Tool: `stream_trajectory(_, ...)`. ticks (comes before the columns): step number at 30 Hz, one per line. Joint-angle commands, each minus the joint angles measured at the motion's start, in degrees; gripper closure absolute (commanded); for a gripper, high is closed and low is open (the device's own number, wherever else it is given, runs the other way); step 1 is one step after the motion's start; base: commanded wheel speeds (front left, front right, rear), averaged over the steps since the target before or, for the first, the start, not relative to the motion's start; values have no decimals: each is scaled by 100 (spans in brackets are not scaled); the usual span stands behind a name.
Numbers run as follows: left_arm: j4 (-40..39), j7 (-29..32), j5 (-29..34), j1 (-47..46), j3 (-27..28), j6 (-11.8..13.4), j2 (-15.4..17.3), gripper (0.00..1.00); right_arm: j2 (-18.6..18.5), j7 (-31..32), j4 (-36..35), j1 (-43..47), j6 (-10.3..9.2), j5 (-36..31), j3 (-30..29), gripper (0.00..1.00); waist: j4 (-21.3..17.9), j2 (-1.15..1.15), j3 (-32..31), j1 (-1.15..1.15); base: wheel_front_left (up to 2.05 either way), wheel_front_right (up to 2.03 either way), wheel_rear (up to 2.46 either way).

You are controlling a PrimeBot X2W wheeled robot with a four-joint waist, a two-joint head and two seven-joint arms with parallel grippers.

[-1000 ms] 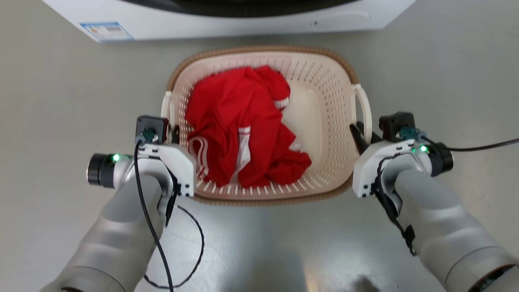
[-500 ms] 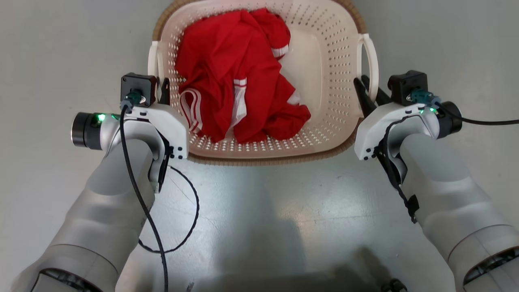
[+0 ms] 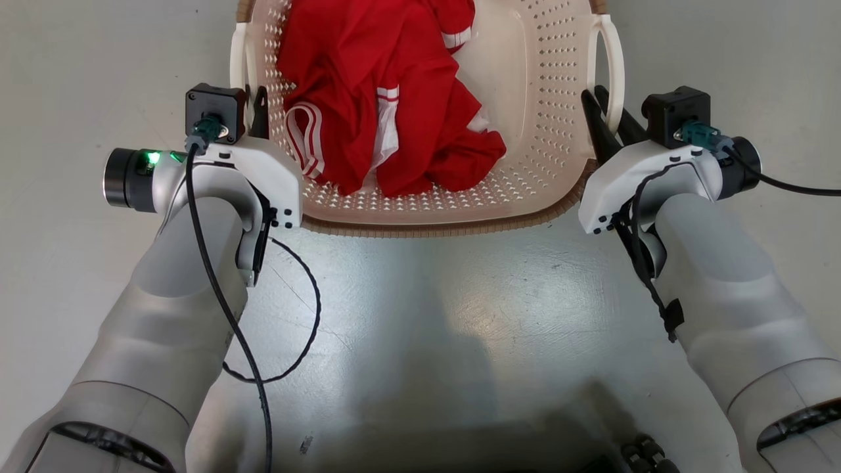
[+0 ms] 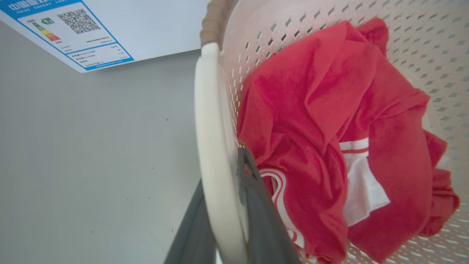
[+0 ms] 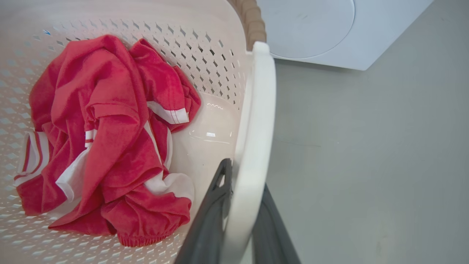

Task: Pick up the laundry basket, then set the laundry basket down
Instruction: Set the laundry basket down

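The laundry basket, cream perforated plastic with a brown woven-look rim, hangs between my two arms at the top of the head view, its far end cut off. A crumpled red garment with white stripes lies inside it. My left gripper is shut on the basket's left loop handle; in the left wrist view my left gripper has one dark finger on each side of that handle. My right gripper is shut on the right loop handle, clamped the same way in the right wrist view.
The white washing machine with a blue-edged label stands just beyond the basket, and its front also shows past the right handle. A loose black cable loops over the glossy grey floor by my left forearm.
The whole head view has shifted: the basket and both grippers sit higher and look larger, and the washing machine has left the frame. Both grips on the handles are unchanged.
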Motion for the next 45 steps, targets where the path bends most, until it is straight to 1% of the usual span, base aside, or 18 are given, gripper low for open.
stream_trajectory(1,-104,-62,118,-69,92,9,120,100,135,-79,-127,203,88,-134,95,100,4,0,15,0,0,0,0)
stream_trajectory(22,-132,-62,635,-173,681,-82,51,100,135,-80,-242,142,88,-407,-317,100,35,0,242,0,0,0,0)
stream_trajectory(45,-48,-62,1005,-206,1108,-194,-59,100,135,-80,-219,68,88,-514,-452,100,15,0,332,0,0,0,0)
